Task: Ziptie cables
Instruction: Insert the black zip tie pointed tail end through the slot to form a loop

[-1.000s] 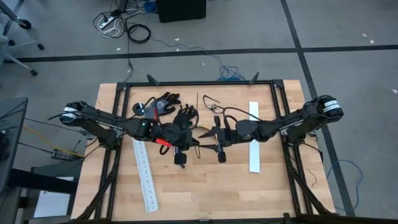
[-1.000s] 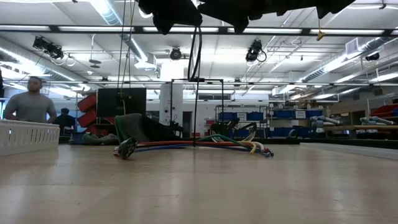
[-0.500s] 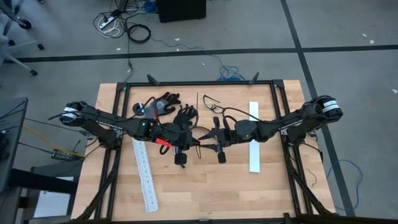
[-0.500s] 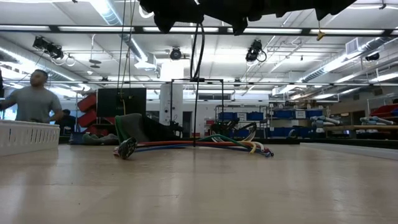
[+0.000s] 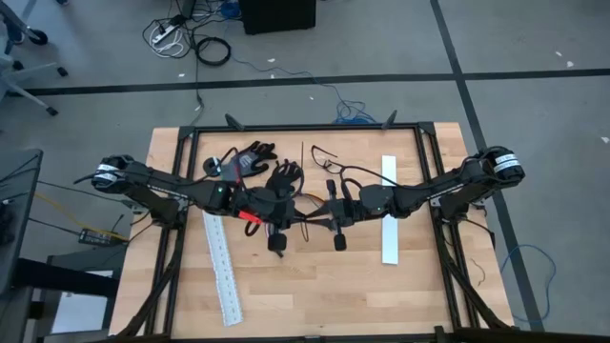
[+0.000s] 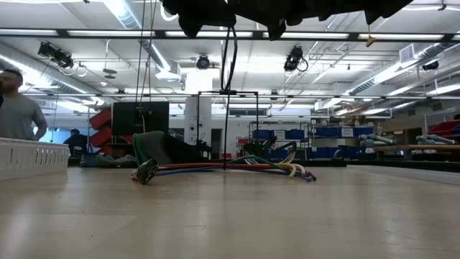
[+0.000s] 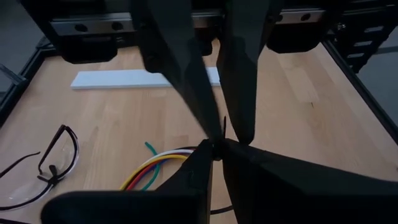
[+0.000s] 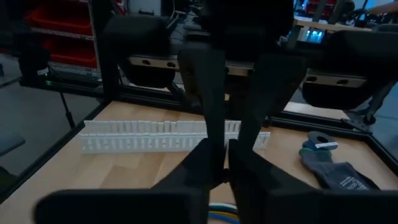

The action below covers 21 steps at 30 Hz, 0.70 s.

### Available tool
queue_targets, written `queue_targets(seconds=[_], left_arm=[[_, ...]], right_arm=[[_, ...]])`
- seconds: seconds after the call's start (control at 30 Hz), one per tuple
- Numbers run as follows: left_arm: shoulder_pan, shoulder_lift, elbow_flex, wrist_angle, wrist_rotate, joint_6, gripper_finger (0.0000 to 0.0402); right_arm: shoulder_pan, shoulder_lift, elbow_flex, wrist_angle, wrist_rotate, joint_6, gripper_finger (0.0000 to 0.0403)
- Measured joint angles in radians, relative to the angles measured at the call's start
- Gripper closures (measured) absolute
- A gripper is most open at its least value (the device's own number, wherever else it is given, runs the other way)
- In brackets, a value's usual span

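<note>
While the left gripper (image 5: pixel 289 206) stays pressed shut in mid-air, the right gripper (image 5: pixel 329 207), tip to tip with it, has just drawn its fingers in from a wide spread to a narrow slit. A thin black strip (image 6: pixel 230 57) hangs down from where the two meet, and it now bows slightly where it hung straighter a moment ago. Whether either pair of fingers actually pinches it, I cannot tell.

The cables (image 6: pixel 230 169) lie on the table directly beneath both grippers, well below them, untied. From the left wrist their yellow, white and green strands (image 7: pixel 155 163) show just under the fingertips.

My judgement is that the closing marks a handover or a second hold on the strip, so the threading and tightening around the bundle are yet to come.

Beyond the right gripper's fingertips lies a white slotted strip (image 8: pixel 149 135); beyond the left gripper's lies a plain white strip (image 7: pixel 143 78), with safety glasses (image 7: pixel 56 155) off to one side.

No brand, label or writing can be read anywhere.
</note>
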Motion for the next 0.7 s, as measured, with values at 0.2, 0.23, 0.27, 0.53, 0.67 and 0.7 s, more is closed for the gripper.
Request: queue_targets(seconds=[0.2, 0.23, 0.27, 0.53, 0.67, 0.7], left_arm=[[0.001, 0.000, 0.000, -0.007, -0.005, 0.000, 0.0378], [0.001, 0.000, 0.000, -0.008, -0.005, -0.001, 0.0378], [0.001, 0.000, 0.000, -0.010, -0.006, -0.001, 0.0378], [0.001, 0.000, 0.000, -0.013, -0.005, -0.003, 0.0378], [0.001, -0.001, 0.001, -0.013, -0.004, -0.004, 0.0378], [0.001, -0.001, 0.002, -0.013, -0.004, -0.007, 0.0378]], right_arm=[[0.009, -0.002, 0.000, -0.017, 0.066, -0.046, 0.0401], [0.012, -0.002, 0.000, -0.020, 0.079, -0.055, 0.0401], [0.016, -0.002, 0.000, -0.020, 0.090, -0.059, 0.0402], [0.024, -0.010, 0.000, -0.021, 0.133, -0.094, 0.0402], [0.032, -0.010, 0.000, 0.000, 0.158, -0.128, 0.0402], [0.035, -0.010, 0.000, 0.007, 0.159, -0.133, 0.0402]])
